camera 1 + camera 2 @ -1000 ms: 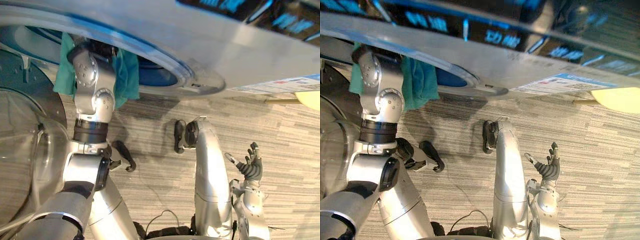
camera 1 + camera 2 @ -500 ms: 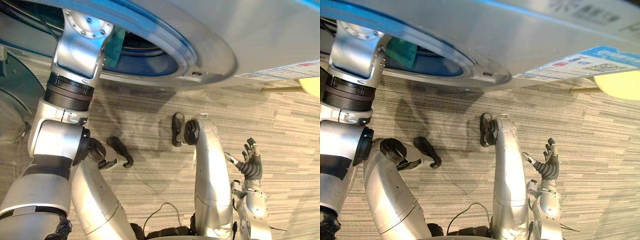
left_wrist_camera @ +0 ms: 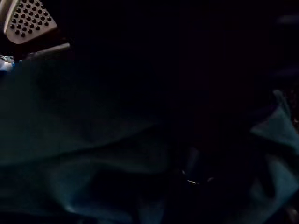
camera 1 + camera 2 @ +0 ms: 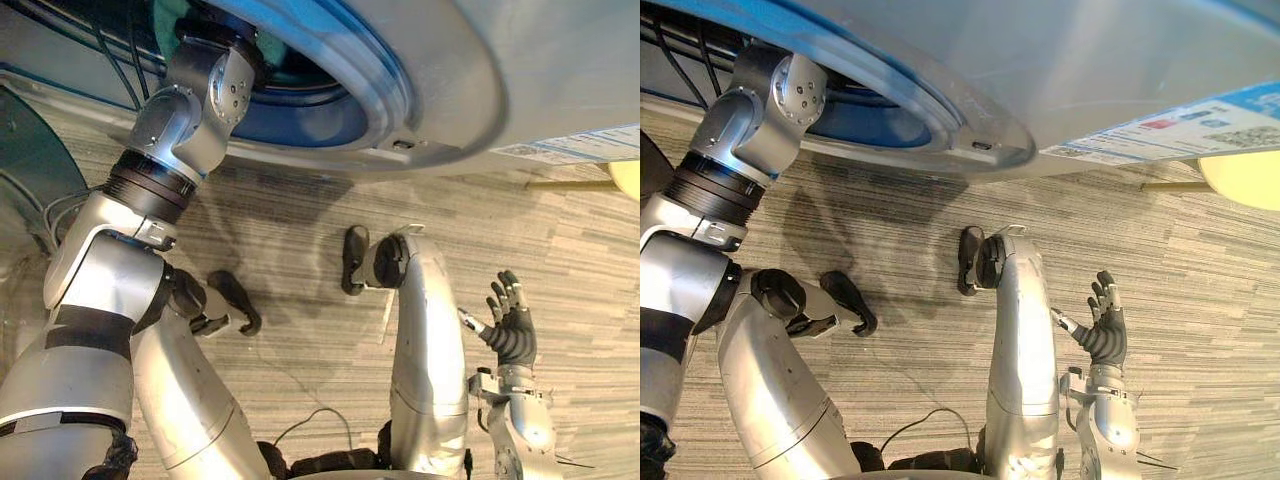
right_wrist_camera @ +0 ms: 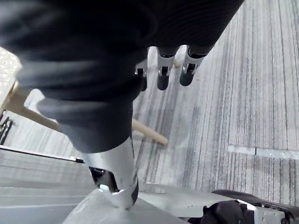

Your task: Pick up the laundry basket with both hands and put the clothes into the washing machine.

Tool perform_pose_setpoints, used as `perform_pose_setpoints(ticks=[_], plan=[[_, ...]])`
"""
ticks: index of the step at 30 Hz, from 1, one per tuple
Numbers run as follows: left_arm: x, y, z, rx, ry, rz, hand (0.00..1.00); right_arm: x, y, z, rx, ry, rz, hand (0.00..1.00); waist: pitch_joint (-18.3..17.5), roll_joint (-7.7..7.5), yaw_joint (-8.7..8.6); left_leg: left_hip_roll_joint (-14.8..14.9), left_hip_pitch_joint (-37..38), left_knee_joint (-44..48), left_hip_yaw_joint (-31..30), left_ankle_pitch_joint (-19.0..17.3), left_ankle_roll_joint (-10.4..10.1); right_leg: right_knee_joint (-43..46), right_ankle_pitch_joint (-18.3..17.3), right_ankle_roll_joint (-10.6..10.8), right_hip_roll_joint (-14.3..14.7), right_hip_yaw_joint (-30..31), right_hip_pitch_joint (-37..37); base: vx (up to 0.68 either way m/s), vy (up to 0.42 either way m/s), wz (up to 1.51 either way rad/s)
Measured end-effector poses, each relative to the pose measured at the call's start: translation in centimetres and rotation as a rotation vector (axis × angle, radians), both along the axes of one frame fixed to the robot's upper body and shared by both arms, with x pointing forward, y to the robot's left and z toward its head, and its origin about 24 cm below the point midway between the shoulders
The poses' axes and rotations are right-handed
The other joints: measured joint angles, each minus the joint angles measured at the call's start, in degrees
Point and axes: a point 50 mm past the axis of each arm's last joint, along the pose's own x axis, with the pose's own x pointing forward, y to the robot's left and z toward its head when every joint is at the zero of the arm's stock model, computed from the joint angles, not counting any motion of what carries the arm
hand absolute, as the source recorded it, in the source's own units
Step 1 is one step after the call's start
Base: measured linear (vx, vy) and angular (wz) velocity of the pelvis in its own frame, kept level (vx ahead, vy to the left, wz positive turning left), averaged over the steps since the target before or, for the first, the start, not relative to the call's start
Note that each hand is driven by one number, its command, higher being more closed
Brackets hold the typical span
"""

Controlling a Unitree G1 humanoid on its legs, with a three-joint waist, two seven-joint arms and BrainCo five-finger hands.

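Left eye view: the left arm (image 4: 150, 190) enters the drum (image 4: 310, 120) of the washing machine (image 4: 450, 90) at 11 o'clock; the left robot hand is hidden inside, state cannot be told. The right robot hand (image 4: 512, 330) is spread at 4 o'clock over the floor (image 4: 300, 260).
Left wrist view: teal clothes (image 3: 70, 140) lie in the dark drum.
Right wrist view: fingers (image 5: 163, 77) straight, empty.

A grey floor of long narrow planks, each finely streaked along its length in lighter and darker grey (image 4: 300, 255), spreads across both eye views, the streaks running from side to side. In the right wrist view a pale seam (image 5: 261, 150) shows between two planks. At the far right edge sits a pale yellow, smooth, rounded object (image 4: 1245, 178), cut off by the edge; what it is cannot be told. A thin light-wooden rod (image 4: 1168, 186) lies low over the floor just beside it, pointing at it.
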Motion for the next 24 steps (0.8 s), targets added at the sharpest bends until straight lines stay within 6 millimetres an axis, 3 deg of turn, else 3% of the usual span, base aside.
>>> perform_pose_setpoints(ticks=[5, 9, 12, 15, 17, 19, 20, 22, 24], plan=[[-0.4, 1.6, 0.7, -0.145, 0.009, -0.035, 0.00, 0.0, -0.1, 1.1, -0.020, -0.035, 0.036, 0.00, 0.00, -0.01, 0.19, -0.21, 0.00, 0.99, -1.13, -0.12, -0.29, 1.63, -1.06, -0.54, -0.63, -0.56, 0.45, 0.01, -0.015, 0.07], [-1.4, 2.1, -0.5, -0.251, 0.007, -0.117, 0.00, -0.2, -0.5, 1.5, -0.057, -0.029, 0.055, 0.00, -0.01, 0.01, 0.50, -0.57, 0.62, 0.92, -2.59, 0.01, -0.57, 1.85, -1.67, -1.57, -1.15, -1.94, 2.29, 0.01, -0.023, 0.09], [-2.3, 1.7, -2.9, -0.302, 0.026, -0.204, 0.00, -0.6, -0.9, 1.8, -0.096, -0.022, 0.086, 0.00, -0.08, 0.00, 1.68, -1.47, 3.26, 0.29, -3.10, 0.04, -0.98, 2.19, -3.05, -2.07, -2.14, -2.57, 5.51, 0.02, -0.025, 0.24], [-3.5, 3.0, -5.6, -0.422, 0.050, -0.252, 0.00, -0.4, 1.6, 2.3, -0.096, -0.039, 0.268, 0.00, -0.36, -0.10, 3.67, -2.31, 7.64, -2.20, -4.39, 0.38, -2.30, 0.67, -4.76, -2.59, -3.03, -4.63, 11.31, 0.02, -0.046, 0.25], [-4.0, 3.5, -7.1, -0.471, 0.075, -0.268, 0.00, -0.3, 2.1, 2.2, -0.091, -0.033, 0.299, 0.00, -0.69, -0.02, 5.10, -2.50, 10.14, -4.18, -4.43, 0.74, -2.97, -0.88, -5.15, -2.82, -3.12, -5.40, 14.18, 0.02, -0.069, 0.18], [-4.4, 4.6, -9.9, -0.521, 0.133, -0.255, 0.00, -0.4, 2.0, 2.0, -0.094, -0.017, 0.309, 0.00, -3.40, -0.13, 5.38, -3.17, 12.30, -6.77, -4.58, 1.21, -3.79, -2.97, -5.61, -2.70, -3.32, -6.38, 16.94, 0.04, -0.066, 0.22], [-4.5, 5.1, -12.7, -0.571, 0.207, -0.234, 0.00, -0.6, 1.9, 1.9, -0.101, -0.002, 0.311, 0.00, -7.77, -0.01, 5.76, -3.55, 12.92, -9.11, -4.44, 1.81, -4.34, -5.01, -5.71, -2.65, -3.57, -7.21, 17.92, 0.07, -0.063, 0.14], [-4.7, 5.5, -15.0, -0.634, 0.265, -0.226, 0.00, -0.6, 1.8, 1.9, -0.108, -0.003, 0.315, 0.00, -8.72, 0.15, 6.05, -4.15, 16.06, -11.70, -4.01, 2.42, -4.61, -7.09, -5.74, -2.75, -3.96, -7.80, 21.26, 0.09, -0.055, 0.22], [-5.5, 5.5, -19.5, -0.754, 0.390, -0.218, 0.00, -0.5, 2.1, 0.5, -0.083, 0.041, 0.304, 0.00, -11.24, 0.17, 6.52, -4.70, 20.42, -16.60, -2.92, 3.32, -4.86, -11.46, -5.70, -2.66, -4.12, -8.65, 25.81, 0.10, -0.063, 0.24]])
